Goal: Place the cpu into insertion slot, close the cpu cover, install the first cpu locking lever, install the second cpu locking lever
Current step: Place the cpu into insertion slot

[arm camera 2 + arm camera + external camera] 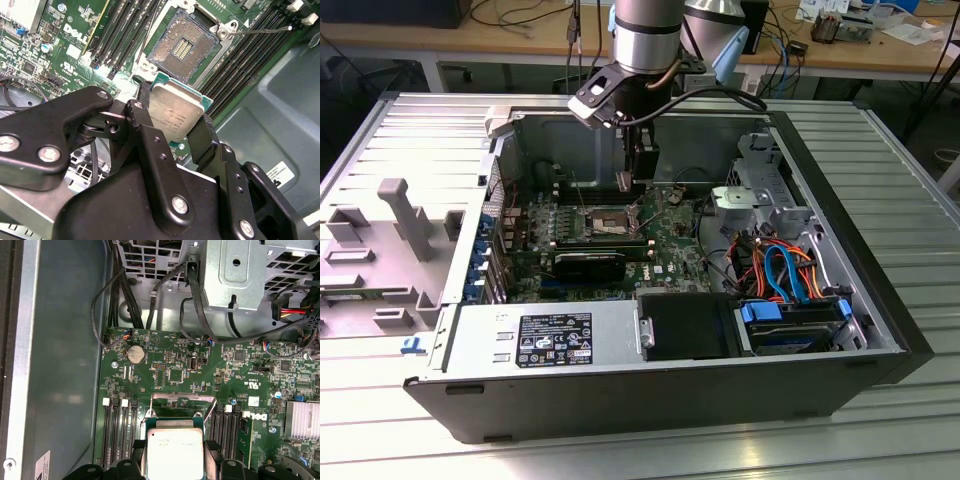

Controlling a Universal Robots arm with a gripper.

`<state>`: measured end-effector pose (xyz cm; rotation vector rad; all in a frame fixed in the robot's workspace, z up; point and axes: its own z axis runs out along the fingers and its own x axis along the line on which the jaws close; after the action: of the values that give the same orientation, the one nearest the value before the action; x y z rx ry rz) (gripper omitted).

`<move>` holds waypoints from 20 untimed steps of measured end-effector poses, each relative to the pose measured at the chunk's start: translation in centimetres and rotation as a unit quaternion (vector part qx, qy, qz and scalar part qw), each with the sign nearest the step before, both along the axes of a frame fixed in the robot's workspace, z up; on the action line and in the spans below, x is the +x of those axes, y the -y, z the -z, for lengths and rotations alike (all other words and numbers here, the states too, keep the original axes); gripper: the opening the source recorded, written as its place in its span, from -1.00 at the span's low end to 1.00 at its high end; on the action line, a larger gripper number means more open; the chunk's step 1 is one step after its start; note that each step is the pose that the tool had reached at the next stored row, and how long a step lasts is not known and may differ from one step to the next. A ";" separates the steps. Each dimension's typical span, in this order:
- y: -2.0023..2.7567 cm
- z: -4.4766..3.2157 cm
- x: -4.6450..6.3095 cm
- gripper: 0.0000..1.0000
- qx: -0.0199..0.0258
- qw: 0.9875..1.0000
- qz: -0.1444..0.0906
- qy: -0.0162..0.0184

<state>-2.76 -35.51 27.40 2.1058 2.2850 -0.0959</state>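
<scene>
pinched the cpu (176, 112) by two opposite edges in the gripper (172, 122), closed only to the chip's width, black fingers (200, 137) pressed against either side. showed its silvery top in both wrist views. hovered above the green motherboard (165, 370) inside the open computer case (620, 400), near the insertion slot (184, 46) yet clear of it. found that slot bare, tan-gold contacts exposed, with long black memory slots (125, 30) on both sides.
</scene>
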 end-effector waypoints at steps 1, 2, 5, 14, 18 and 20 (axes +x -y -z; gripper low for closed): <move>0.00 0.00 0.0 0.08 0.000 1.000 0.000 0.000; 0.00 0.00 0.0 0.08 0.000 1.000 0.000 0.000; 0.10 0.00 -0.2 0.08 0.000 1.000 0.000 0.000; 0.19 0.23 -0.8 0.08 0.000 1.000 0.000 0.000; 0.18 0.24 -0.8 0.08 0.000 1.000 0.000 0.000; 0.18 0.25 -0.8 0.08 0.000 1.000 0.000 0.000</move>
<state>-3.56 -35.69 27.16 2.1062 2.2849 -0.0956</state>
